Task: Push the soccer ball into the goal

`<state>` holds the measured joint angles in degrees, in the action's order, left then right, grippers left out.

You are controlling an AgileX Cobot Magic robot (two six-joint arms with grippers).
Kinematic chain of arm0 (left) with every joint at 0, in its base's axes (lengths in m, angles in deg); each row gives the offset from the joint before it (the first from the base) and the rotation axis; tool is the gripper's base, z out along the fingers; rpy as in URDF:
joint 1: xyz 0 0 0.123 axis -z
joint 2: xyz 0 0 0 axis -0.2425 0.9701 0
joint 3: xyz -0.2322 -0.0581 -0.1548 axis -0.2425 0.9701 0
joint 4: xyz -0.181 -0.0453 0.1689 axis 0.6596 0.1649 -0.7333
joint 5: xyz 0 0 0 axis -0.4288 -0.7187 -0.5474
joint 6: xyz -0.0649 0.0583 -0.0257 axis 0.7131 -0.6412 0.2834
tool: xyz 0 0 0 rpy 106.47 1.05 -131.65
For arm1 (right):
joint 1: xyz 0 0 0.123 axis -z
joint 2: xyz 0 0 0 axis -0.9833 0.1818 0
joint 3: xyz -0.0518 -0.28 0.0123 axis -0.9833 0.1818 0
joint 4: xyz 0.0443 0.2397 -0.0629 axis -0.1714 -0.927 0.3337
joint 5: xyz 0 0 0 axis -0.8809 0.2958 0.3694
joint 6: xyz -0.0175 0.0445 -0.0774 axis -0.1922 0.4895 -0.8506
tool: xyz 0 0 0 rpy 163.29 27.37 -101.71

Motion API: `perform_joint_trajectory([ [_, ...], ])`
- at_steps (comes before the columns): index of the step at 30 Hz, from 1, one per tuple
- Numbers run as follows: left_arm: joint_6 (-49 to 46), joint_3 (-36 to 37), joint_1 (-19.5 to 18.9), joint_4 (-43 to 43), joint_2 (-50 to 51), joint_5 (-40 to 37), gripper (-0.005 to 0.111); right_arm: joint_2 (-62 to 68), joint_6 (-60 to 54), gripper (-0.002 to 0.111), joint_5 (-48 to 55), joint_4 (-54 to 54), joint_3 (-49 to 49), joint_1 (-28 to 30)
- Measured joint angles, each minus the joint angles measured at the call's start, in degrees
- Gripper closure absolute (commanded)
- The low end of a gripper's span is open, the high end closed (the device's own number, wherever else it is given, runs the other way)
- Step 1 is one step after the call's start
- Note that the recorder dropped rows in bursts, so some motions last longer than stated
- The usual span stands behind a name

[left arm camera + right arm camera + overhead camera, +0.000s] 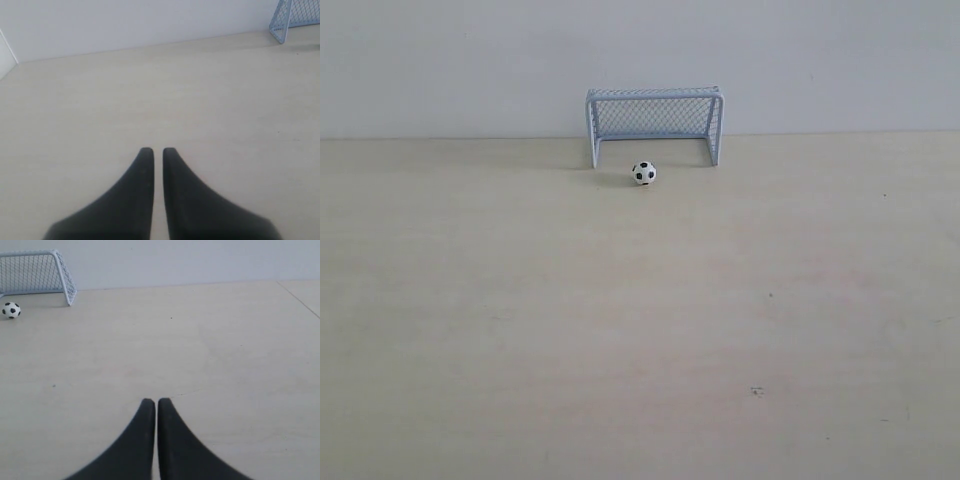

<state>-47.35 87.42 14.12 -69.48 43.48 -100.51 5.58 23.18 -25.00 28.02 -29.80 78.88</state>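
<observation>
The small black-and-white soccer ball [643, 172] rests on the pale table just in front of the goal [655, 122], a little left of the goal's middle. The goal has a pale blue frame and mesh net and stands against the back wall. In the right wrist view the ball [11, 310] lies before the goal [37, 272], far from my right gripper [156, 401], which is shut and empty. My left gripper [154, 150] is shut with a thin gap and holds nothing; only a corner of the goal [294, 17] shows there. Neither arm appears in the exterior view.
A light wooden tabletop [640, 330] runs to a plain white wall [440, 60] behind the goal. A table edge shows at the far side in the right wrist view. A few small dark specks mark the surface.
</observation>
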Motion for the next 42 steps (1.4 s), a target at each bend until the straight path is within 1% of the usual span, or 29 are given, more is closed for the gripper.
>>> perform_joint_trajectory([
  [10, 0.0, 0.0, 0.0, 0.0, 0.0, 0.0, 0.1, 0.0, -6.3, 0.108, 0.0, -5.4, 0.0, 0.0],
  [42, 0.0, 0.0, 0.0, 0.0, 0.0, 0.0, 0.1, 0.0, -6.5, 0.108, 0.0, -6.0, 0.0, 0.0],
])
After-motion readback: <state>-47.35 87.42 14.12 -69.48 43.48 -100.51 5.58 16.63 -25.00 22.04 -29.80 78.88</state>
